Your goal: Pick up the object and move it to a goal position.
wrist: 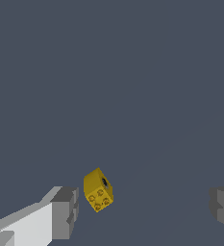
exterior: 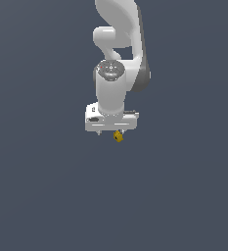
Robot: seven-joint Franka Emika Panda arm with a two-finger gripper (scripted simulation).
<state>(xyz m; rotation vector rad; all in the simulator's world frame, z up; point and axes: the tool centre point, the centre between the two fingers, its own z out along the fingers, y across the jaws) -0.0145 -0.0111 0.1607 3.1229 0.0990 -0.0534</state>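
Grey-padded fingers of the gripper [wrist: 144,211] stand wide apart in the wrist view, one finger [wrist: 65,211] close beside the object and the other at the far edge of the frame, so the claw is spread and holds nothing. Between the jaws, but off-centre and nearer the first finger, lies the object [wrist: 98,190], a mustard-yellow studded brick tipped on one corner, with small round studs on one face and a dark hole on another; whether finger and brick touch cannot be told. In the exterior view the gripper [exterior: 111,131] points downward from the white Panda arm [exterior: 116,59], and the yellow brick [exterior: 118,136] shows just below its lower edge, slightly toward the exterior view's right. Such a wide spread leaves room for the tilted piece to pass between the pads. By judgement, the grasp is not yet made: the claw would need to centre over the brick before closing, since an off-centre squeeze on a tilted block may push it aside. Beyond lies only a plain slate-grey ground [exterior: 37,196]; no goal marker is visible.
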